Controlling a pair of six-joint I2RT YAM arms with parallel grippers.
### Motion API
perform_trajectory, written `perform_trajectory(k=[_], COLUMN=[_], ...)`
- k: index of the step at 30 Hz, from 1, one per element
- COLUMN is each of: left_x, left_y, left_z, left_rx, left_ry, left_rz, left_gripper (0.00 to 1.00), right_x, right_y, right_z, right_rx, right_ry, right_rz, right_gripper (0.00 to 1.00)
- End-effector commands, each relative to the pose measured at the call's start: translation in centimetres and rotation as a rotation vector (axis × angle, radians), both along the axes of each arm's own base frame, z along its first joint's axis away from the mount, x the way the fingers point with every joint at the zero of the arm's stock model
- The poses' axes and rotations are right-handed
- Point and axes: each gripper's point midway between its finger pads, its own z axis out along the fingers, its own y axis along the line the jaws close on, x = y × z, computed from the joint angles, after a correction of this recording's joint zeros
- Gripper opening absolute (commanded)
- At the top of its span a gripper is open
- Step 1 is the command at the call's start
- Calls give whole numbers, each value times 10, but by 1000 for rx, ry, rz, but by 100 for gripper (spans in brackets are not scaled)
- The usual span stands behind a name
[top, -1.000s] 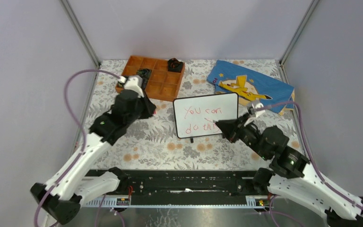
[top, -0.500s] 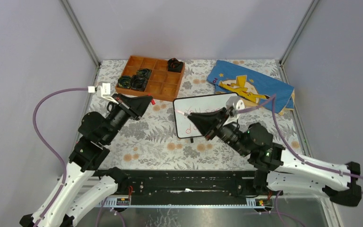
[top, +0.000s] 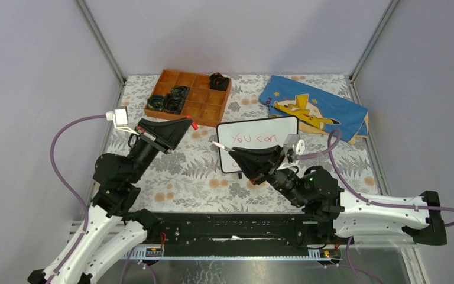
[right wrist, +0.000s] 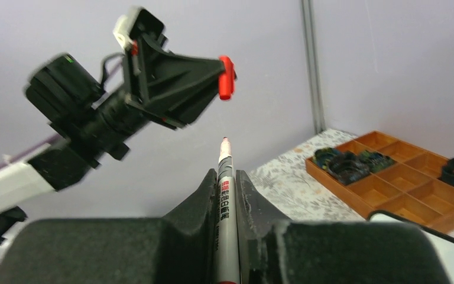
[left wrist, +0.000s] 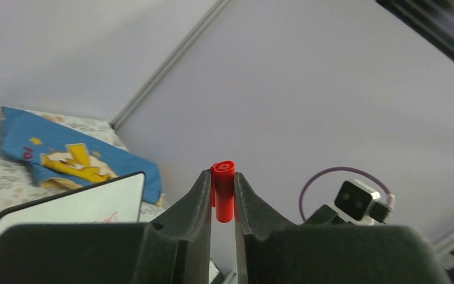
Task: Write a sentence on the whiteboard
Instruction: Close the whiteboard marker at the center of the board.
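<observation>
**RECAPPING STAGE: MARKER AND CAP BEING BROUGHT INTO LINE**

The whiteboard (top: 285, 126) is being propped on the table (top: 177, 171), just in front of the blue cloth (top: 331, 109) and near the orange tray (top: 196, 109). The sentence (top: 254, 139) is being shown in red on it. Only "You can" is being read from above, as the lower line is being hidden by the right arm.

A small red cap (left wrist: 223, 198) is being pinched at the very tips of the left gripper (top: 187, 121). The marker (right wrist: 224, 155) is being clamped in the right gripper (right wrist: 226, 176), with its tip exposed and pointed towards the cap. The two are being held apart in the air, above the table and left of the board. By judgement, writing is being concluded and capping is being prepared.

**Hazards being presented**

- Misalignment: the tip is being aimed at the cap in the right wrist view. If the cap rim is struck, ink is likely to be smeared on the cap or a finger pad.
- Cap loss: the cap is being gripped on a narrow band. Under an axial push it may be twisted or ejected.
- Marker slip: the barrel may be pushed back through the jaws instead of being seated.
- Cap orientation: which end is being faced towards the tip cannot be told.
- Board contact: the right arm is being held high over the board, but if it is lowered, ink may be smudged or the board tipped.
</observation>
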Motion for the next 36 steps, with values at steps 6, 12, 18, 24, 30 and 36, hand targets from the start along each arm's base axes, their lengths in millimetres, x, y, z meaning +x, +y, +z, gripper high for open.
perform_trajectory(k=[6, 12, 18, 24, 30, 36], left_x=[-26, -27, -23, -27, -29, -33], left_y=[-4, 8, 22, 23, 22, 21], left_z=[30, 36, 46, 57, 56, 53], left_rx=[-214, -360, -466, -504, -510, -509], left_ry=[-82, -59, -28, -32, -33, -42], left_rz=[-160, -171, -137, -170, -187, -207], left_gripper=[0, 0, 0, 0, 0, 0], right_x=[-15, -12, -37, -42, -38, -33], right_y=[-12, -16, -13, -1, 6, 10], right_z=[46, 48, 61, 67, 76, 80], right_rx=[205, 269, 252, 228, 226, 230], right_ry=[-16, -58, -254, -323, -290, -255], right_rz=[73, 17, -99, -174, -184, -152], right_gripper=[0, 0, 0, 0, 0, 0])
